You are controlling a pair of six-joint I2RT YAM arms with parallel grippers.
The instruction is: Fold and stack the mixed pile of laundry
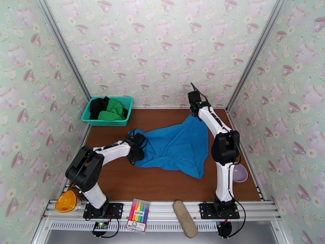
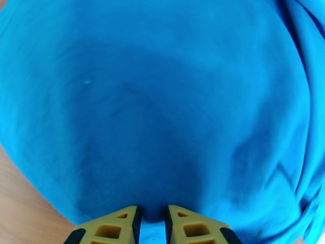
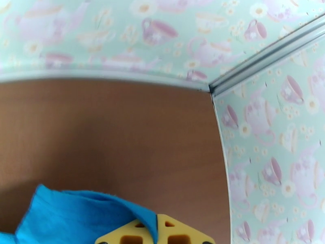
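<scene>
Right gripper point(image 3: 156, 229) pinching blue garment point(image 1: 178, 145), brown table point(image 1: 162, 184), teacup-wallpaper walls point(image 1: 162, 45)

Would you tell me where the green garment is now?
Top view: the green garment lies in the teal basket, far left, beside the black garment.

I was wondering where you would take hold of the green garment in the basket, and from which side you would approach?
Pinch the green garment at its bunched, raised top, coming straight down from above. The walls of the teal basket block a sideways approach. The black garment lies against its wall-side edge, so gripping the half away from it would probably lift the green one alone.
</scene>
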